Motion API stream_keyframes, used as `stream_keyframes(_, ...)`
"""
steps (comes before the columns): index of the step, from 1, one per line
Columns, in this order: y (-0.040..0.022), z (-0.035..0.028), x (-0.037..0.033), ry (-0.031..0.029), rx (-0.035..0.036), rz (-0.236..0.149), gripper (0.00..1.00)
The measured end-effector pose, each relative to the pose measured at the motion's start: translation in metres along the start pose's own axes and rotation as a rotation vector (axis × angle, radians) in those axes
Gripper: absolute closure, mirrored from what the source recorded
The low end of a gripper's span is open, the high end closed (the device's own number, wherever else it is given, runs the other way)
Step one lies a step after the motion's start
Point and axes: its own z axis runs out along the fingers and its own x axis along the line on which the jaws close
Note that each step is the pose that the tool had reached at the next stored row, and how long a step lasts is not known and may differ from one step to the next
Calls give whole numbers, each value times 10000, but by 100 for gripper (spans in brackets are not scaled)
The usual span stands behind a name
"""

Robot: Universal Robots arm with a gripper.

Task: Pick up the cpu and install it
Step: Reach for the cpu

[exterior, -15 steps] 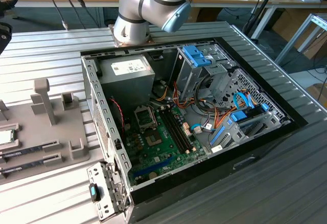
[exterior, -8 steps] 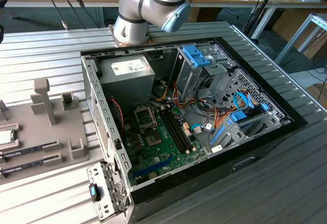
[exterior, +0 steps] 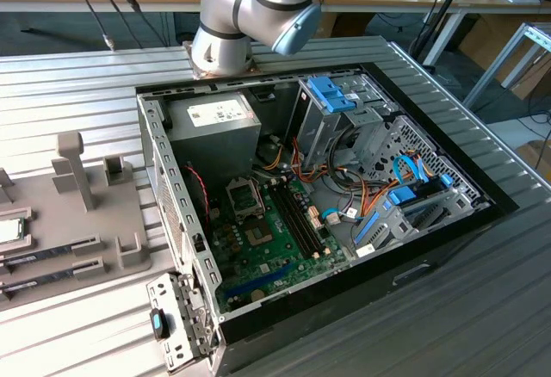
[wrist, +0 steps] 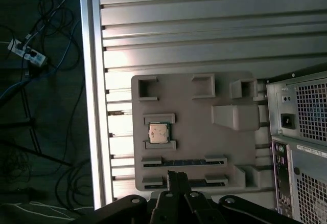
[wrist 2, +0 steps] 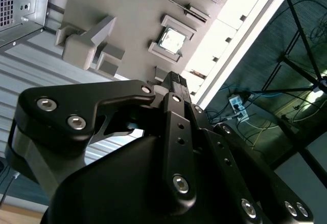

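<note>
The cpu is a small square chip with a silver top, lying in a raised nest on the grey holder tray. It also lies on the tray in the second wrist view and at the exterior view's left edge. My gripper hangs high above the tray, well clear of the chip, its two black fingers pressed together with nothing between them. In the open computer case, the square socket sits on the green motherboard.
Two long memory sticks lie in slots on the tray beside the chip. The tray carries upright grey posts. The power-supply box, drive cages and cables fill the case. Beyond the ribbed table's edge are floor cables.
</note>
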Motion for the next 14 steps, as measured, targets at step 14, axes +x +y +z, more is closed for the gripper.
stream_keyframes(14,-10,1,134,0,0,1,89)
